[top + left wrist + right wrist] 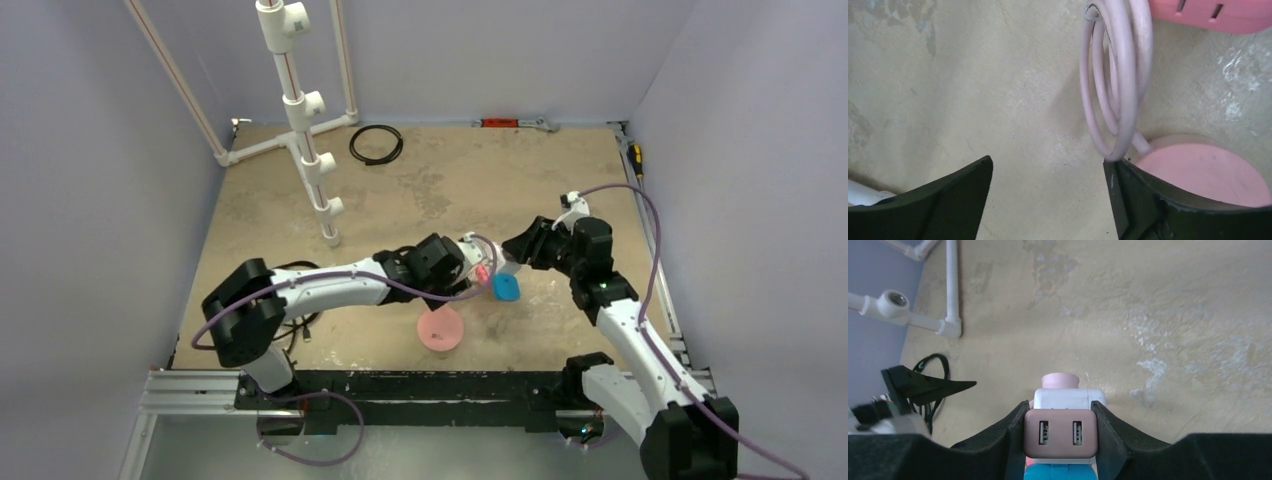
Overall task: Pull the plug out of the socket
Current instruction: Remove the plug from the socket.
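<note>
The socket (1068,400) is a white cube with a pink face carrying two USB ports, a blue face below and a round pink face on its far side. My right gripper (1059,407) is shut on its two sides and holds it above the table (505,265). My left gripper (1048,162) stands open over bare table, nothing between its fingers. Loops of pink cable (1118,90) hang against its right fingertip (1113,172), above a flat pink disc (1203,172). A small pink piece (481,272) lies between the two grippers; I cannot tell whether it is the plug.
A white pipe stand (300,110) rises at the back left, with a black cable ring (376,144) beside it. Tools lie along the back edge (515,123) and the right edge (635,160). Walls close three sides.
</note>
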